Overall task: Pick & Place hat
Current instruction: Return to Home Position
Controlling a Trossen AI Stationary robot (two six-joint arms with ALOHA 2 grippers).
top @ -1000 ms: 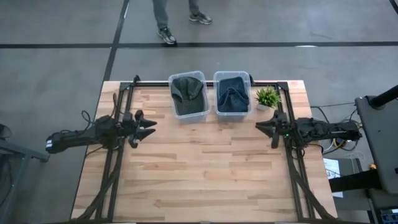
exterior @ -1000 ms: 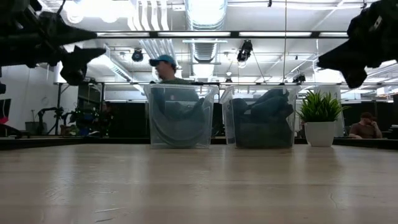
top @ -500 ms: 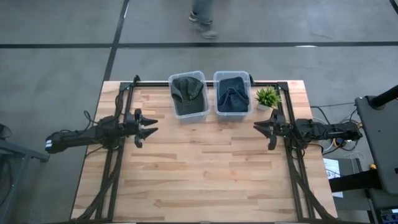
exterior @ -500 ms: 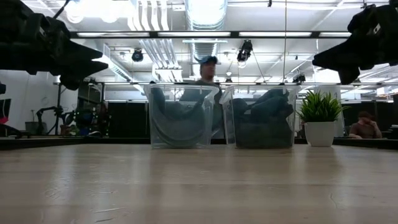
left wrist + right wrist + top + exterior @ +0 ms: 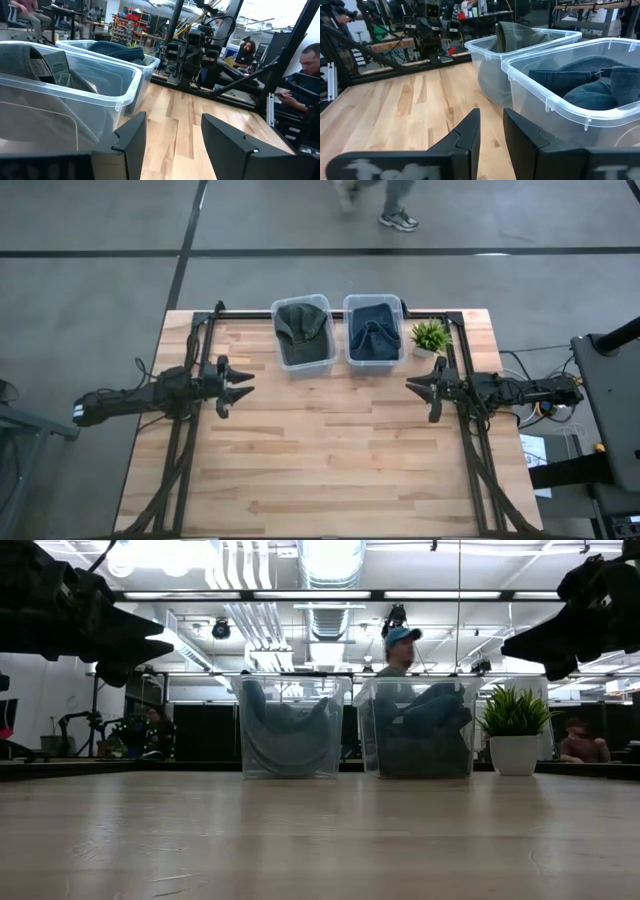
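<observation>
Two clear bins stand side by side at the table's far edge. The left bin [image 5: 303, 332] holds a dark green hat [image 5: 40, 65], which lies crumpled inside it. The right bin [image 5: 374, 330] holds a blue hat [image 5: 585, 85]. My left gripper [image 5: 240, 385] hovers open above the table's left part, pointing right, short of the green hat's bin. My right gripper [image 5: 415, 387] hovers above the right part, pointing left, in front of the blue hat's bin, its fingers a narrow gap apart. Both are well above the wood in the low view, the left gripper [image 5: 150, 640] and the right gripper [image 5: 520, 640].
A small potted plant [image 5: 430, 335] stands right of the blue hat's bin, close to my right arm. Black frame rails [image 5: 190, 440] run along both sides of the table. A person [image 5: 400, 650] is beyond the far edge. Bare wood [image 5: 330, 450] lies between the arms and toward the near edge.
My right gripper has stayed almost in place. My left gripper has turned about its own axis and edged a little to the right. The person beyond the far edge has walked from left to right. The bins and hats have stayed put.
</observation>
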